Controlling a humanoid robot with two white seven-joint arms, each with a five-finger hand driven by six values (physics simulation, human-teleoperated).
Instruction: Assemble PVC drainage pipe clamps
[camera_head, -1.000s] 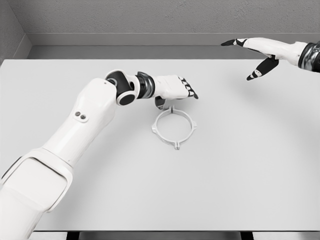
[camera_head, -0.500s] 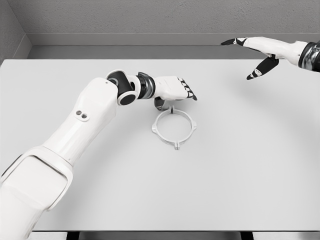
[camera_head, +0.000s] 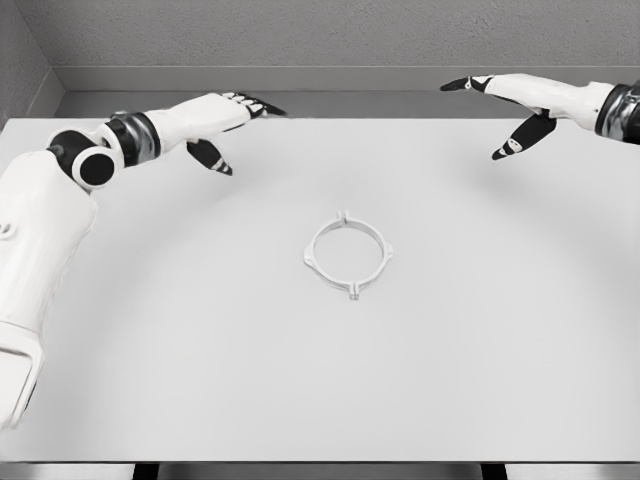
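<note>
A white ring clamp (camera_head: 347, 254) with small tabs around its rim lies flat on the bench (camera_head: 480, 350), near its middle, well clear of every edge.

Pipe clamp (camera_head: 347, 254) alone between two raised hands

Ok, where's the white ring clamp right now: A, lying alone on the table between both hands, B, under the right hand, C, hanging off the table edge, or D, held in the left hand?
A: the ring clamp lies flat mid-table, with the left hand and right hand both raised far from it.
</note>
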